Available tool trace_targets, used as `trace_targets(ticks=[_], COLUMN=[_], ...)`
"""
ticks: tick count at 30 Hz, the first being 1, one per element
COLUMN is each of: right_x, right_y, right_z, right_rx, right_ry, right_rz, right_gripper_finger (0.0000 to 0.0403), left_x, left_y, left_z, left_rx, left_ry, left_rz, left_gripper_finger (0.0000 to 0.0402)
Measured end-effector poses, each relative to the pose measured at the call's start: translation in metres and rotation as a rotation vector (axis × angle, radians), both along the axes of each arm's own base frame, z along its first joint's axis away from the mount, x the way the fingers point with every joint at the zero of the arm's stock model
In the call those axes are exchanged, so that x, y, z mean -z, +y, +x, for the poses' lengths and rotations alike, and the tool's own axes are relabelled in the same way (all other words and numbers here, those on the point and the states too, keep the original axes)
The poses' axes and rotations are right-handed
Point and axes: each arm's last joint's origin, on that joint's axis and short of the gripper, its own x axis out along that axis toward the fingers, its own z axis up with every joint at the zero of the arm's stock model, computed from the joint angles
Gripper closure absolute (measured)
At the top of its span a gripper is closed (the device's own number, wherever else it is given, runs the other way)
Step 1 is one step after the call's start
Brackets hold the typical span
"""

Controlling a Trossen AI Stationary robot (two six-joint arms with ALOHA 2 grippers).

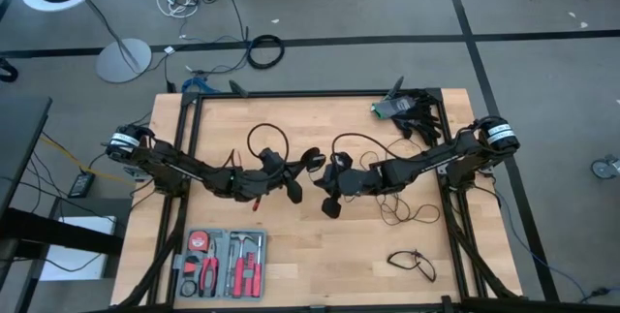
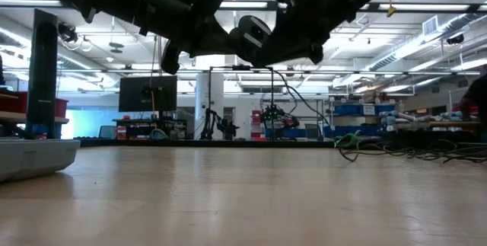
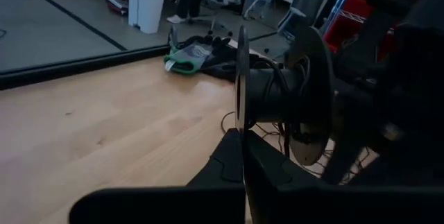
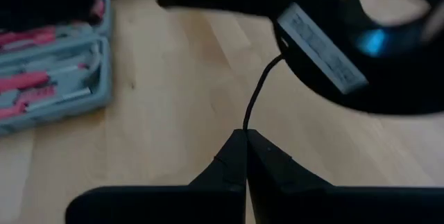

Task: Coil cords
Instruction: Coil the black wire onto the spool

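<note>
Cords, thin, black and flexible, are what both arms are busy with at the middle of the pale wooden table [image 1: 320, 265]. In the high view the left arm's own cable [image 1: 260, 135] rises in a loose open loop just above the left gripper [image 1: 312, 161] at centre frame, while thin black cord [image 1: 407, 211] lies in slack, untidy loops right of centre, below the right arm. The right gripper [image 1: 329, 202] sits just right of the left one, the two nearly meeting.

Both pairs of jaws are pressed together. In the right wrist view the right gripper's tips are closed on a strand of the cord [image 4: 258, 93], which leads up to a dark round spool held by the left gripper. In the left wrist view the left gripper [image 3: 243, 156] is closed, with the thin rim of the spool running up from its tips.

Judged from this, coiling is under way but far from done: no neat, finished coil shows anywhere, and most of the length is still loose. A grey tool case with red-handled tools [image 1: 225, 263] at lower left and a dark pair of glasses [image 1: 414, 263] at lower right lie apart, untouched.
</note>
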Motion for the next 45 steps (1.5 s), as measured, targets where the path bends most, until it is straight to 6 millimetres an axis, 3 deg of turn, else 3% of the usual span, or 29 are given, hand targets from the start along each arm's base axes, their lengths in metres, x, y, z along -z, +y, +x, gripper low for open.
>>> trace_targets(ticks=[7,10,17,26,35,39,45], right_x=[0.008,0.021,0.057,0.074,0.069,0.076,0.080], right_y=[-0.001,-0.003,0.012,0.018,0.002,-0.005,-0.016], right_z=[-0.006,-0.013,-0.038,-0.055,-0.038,-0.023,-0.002], right_rx=[0.027,0.063,0.077,0.088,0.090,0.034,0.004], right_ry=[0.075,0.103,0.083,0.006,-0.144,-0.105,-0.087], right_rz=[0.016,0.053,0.079,0.112,-0.082,-0.180,-0.188], right_gripper_finger=[0.0369,0.0348,0.0314,0.0320,0.0291,0.0265,0.0249], left_x=[0.000,0.003,0.033,0.054,0.059,0.059,0.059], left_y=[-0.004,-0.008,-0.009,-0.008,-0.006,-0.006,-0.006], left_z=[-0.001,-0.004,-0.034,-0.069,-0.074,-0.074,-0.073], left_rx=[0.010,-0.004,-0.030,-0.065,-0.068,-0.067,-0.061], left_ry=[0.001,0.005,-0.074,-0.156,-0.134,-0.133,-0.132], left_rz=[0.002,0.010,-0.073,-0.105,-0.095,-0.092,-0.094], left_gripper_finger=[0.0401,0.0401,0.0401,0.0401,0.0401,0.0401,0.0401])
